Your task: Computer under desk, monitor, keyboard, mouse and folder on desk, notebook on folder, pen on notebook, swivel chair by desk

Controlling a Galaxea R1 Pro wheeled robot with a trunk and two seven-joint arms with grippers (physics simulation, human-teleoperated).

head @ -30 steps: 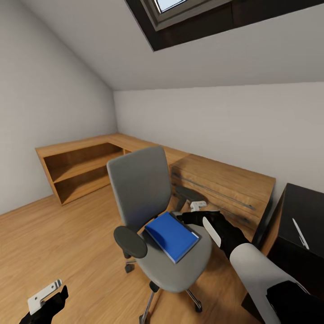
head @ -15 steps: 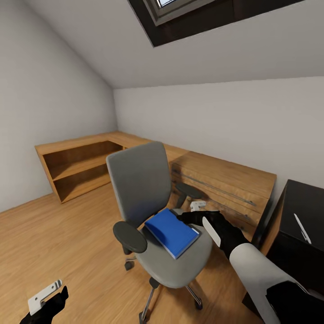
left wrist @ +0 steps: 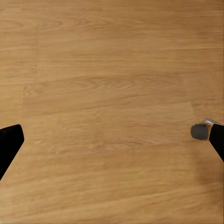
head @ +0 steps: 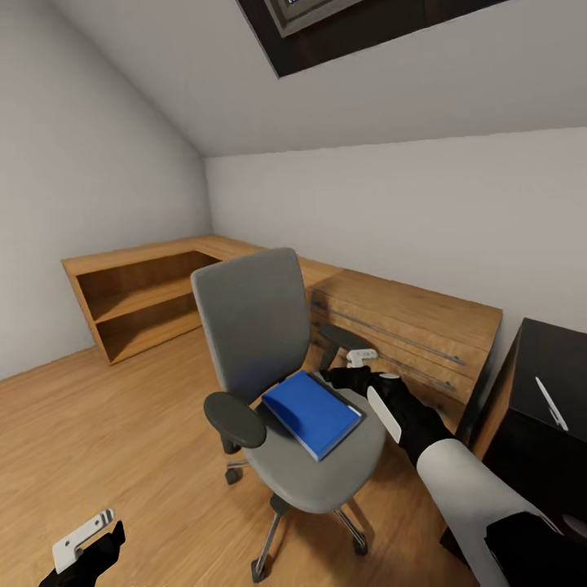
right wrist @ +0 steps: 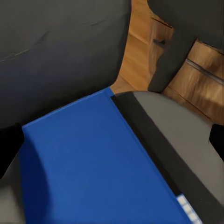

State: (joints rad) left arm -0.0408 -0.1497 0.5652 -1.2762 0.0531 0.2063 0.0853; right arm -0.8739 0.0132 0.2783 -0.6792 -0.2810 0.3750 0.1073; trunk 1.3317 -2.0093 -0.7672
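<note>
One folder (head: 312,413), blue, flat on seat of one swivel chair (head: 253,326). Right gripper (head: 346,377) just beside folder's far edge, jaws apart, near right armrest (head: 341,336). Low wood cabinet (head: 399,330) behind chair. One pen (head: 551,403) on desk (head: 548,383), at right. Left gripper (head: 86,545) low over wood floor (left wrist: 112,93), jaws apart; one chair castor (left wrist: 199,131) near.
</note>
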